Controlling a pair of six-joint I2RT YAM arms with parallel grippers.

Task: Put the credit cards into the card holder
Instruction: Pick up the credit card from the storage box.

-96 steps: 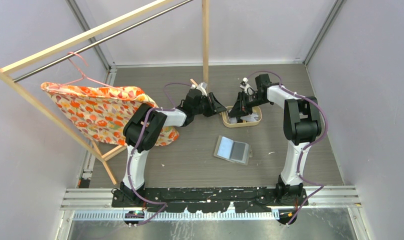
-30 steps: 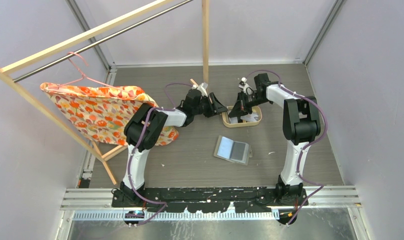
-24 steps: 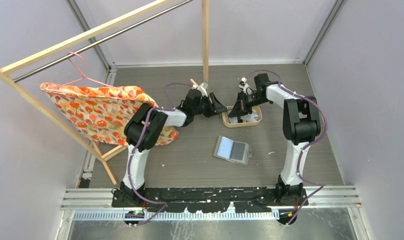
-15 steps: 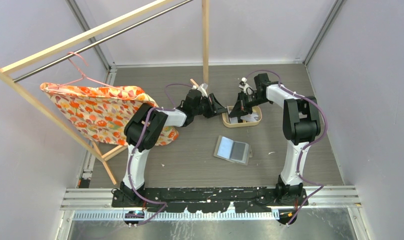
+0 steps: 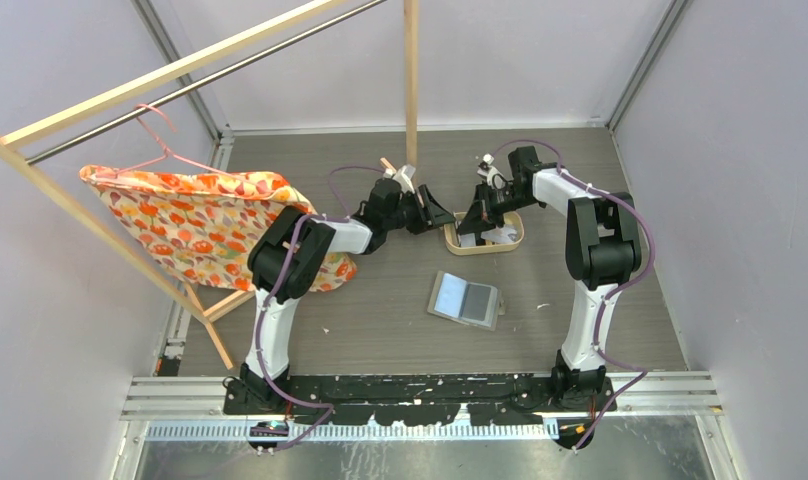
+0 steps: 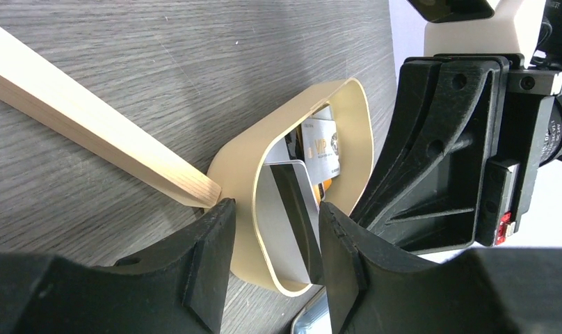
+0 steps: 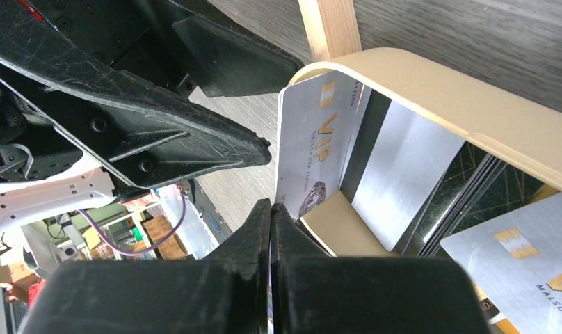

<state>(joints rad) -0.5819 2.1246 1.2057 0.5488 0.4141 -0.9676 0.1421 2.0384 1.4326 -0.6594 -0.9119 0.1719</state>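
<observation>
At the far middle of the tabletop (image 5: 380,300), inside the oval tray (image 6: 240,174), the step in hand looks like drawing one card out. The right fingers (image 7: 261,243) are pressed together on the exposed edge of a whitish VIP card (image 7: 309,139). It stands nearly upright at the end of the tray by the wooden post (image 7: 330,24). The other credit cards (image 7: 396,174) are in the tray beside it: a silver one leaning just next to it, and another VIP one lying flat further in.

To do this well, I would lift along the card's own plane until its lower edge clears the rim, and only then swing away. The hold is a thin pinch on one edge, so a sideways pull could pivot the card or drag the silver neighbour along. A slow, straight rise seems safest, since a light tray may want to ride up with it.

The left fingers (image 6: 212,236) are partway open (neither wide nor nearly closed) and bracket the near end of the tray. One is outside the wall and the other is over the inside. They clamp nothing, and I cannot tell whether they actually press on the wall, though they sit well placed to steady it.

The card holder (image 5: 466,300) lies open on the tabletop, nearer the arm bases and well apart from the tray.
</observation>
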